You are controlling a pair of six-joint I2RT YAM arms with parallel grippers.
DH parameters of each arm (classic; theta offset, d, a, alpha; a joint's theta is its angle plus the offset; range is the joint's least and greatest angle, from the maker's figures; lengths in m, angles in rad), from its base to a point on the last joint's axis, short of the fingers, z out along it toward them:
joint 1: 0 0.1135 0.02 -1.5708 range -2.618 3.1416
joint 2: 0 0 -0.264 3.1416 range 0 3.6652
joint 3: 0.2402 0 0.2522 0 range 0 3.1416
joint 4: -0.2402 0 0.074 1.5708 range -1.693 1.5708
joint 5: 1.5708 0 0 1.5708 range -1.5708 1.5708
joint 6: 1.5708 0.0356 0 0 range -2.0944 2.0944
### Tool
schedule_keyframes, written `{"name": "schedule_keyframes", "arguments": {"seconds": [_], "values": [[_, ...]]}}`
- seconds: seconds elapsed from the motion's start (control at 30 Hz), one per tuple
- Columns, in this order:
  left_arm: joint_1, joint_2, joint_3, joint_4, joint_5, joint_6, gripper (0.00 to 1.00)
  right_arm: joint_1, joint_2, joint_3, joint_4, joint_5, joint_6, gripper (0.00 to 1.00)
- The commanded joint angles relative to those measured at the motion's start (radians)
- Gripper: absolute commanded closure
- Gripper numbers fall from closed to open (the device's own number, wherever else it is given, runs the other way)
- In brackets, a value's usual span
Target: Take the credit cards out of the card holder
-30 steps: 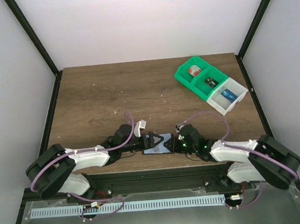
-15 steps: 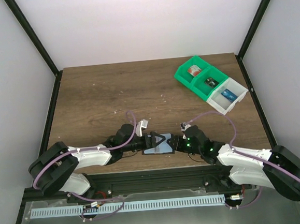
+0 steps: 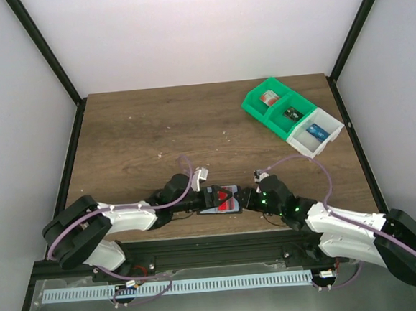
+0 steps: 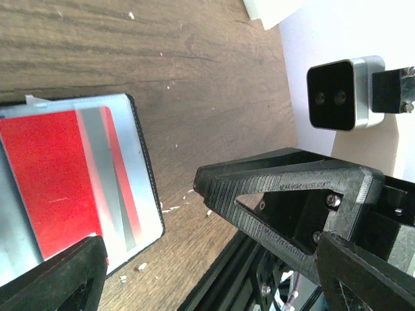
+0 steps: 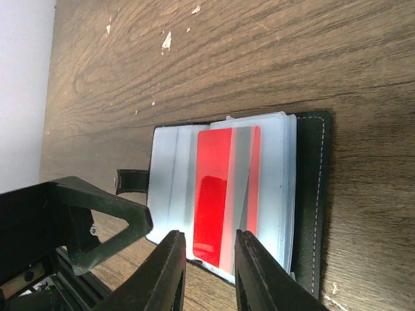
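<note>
Status on the flat light-blue two-panel folding card holder (image 3: 222,200) with dark edging: lying open, face up, on the brown wood-grain table (image 3: 141,132), between the two arms. Spread flat presumably to expose the clear sleeves. Holding a red plastic credit card (image 5: 224,194) with a grey stripe, tucked in the sleeve stack on the panel opposite the holder's small black tab (image 5: 130,181). Not out yet. No sight of other cards; possibly stacked beneath.

Left of the holder: black two-finger left gripper (image 4: 207,278), spread wide, grasping nothing, one finger (image 4: 58,272) over the holder's corner. Looks parked there to pin the holder during the pull. Cannot tell whether touching or just above.

Right of the holder: black two-finger right gripper (image 5: 211,272), narrowed to a small gap, clamped on nothing visible, tips straddling the red card's end at the holder's edge. Narrow setting probably chosen to catch a thin card edge.

Well apart from the holder, far right: green and white plastic bins (image 3: 291,116), probable drop point.

Risk: dragging the whole holder along with the card if not held down.
</note>
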Motion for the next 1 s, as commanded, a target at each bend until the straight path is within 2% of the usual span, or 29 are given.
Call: {"name": "schedule_keyframes", "arguments": {"seconds": [0.0,0.13,0.4,0.67,0.97], "values": [[0.012,-0.055,0.000,-0.063,-0.064,0.038,0.10,0.008,-0.001,-0.004,-0.012,0.014,-0.004,0.77],[0.048,-0.076,-0.033,-0.072,-0.057,0.037,0.09,0.007,0.021,0.006,0.006,-0.005,-0.017,0.77],[0.098,-0.058,-0.049,-0.088,-0.054,0.049,0.11,0.008,0.166,0.070,0.039,-0.068,-0.050,0.79],[0.101,-0.008,-0.076,0.009,-0.016,0.041,0.14,0.008,0.223,0.074,0.095,-0.064,-0.068,0.83],[0.101,0.077,-0.045,0.068,0.023,0.046,0.17,0.008,0.288,0.107,0.045,-0.019,-0.081,0.82]]}}
